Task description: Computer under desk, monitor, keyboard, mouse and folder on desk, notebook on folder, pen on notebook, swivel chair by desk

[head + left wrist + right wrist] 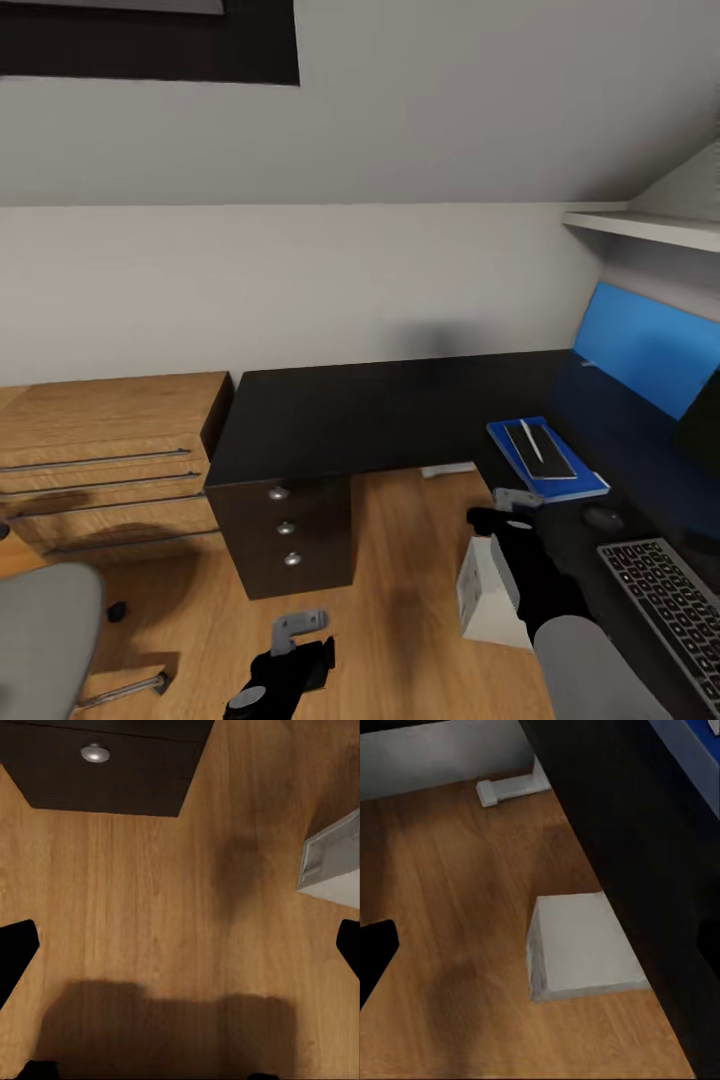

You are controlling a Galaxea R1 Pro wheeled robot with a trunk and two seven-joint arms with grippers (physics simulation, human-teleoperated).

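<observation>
The black desk [380,405] runs along the wall and turns down the right side. On it lies the blue folder [592,485], with the dark notebook [548,455] and the pale pen [526,438] stacked on top. Nearer me are the mouse [603,517] and the keyboard [665,600], and the monitor [705,420] shows at the right edge. The white computer [490,600] [581,945] [334,866] stands on the floor at the desk's edge. My right gripper [517,498] [540,956] hangs open above it. My left gripper [298,630] [180,952] is open over bare floor. The swivel chair [45,640] is at lower left.
A light wood dresser [100,460] stands left of the desk's black drawers [285,525] [105,765]. A small pale block [448,468] [510,787] lies on the floor by the wall. A white shelf [650,228] hangs above the blue back panel [650,345].
</observation>
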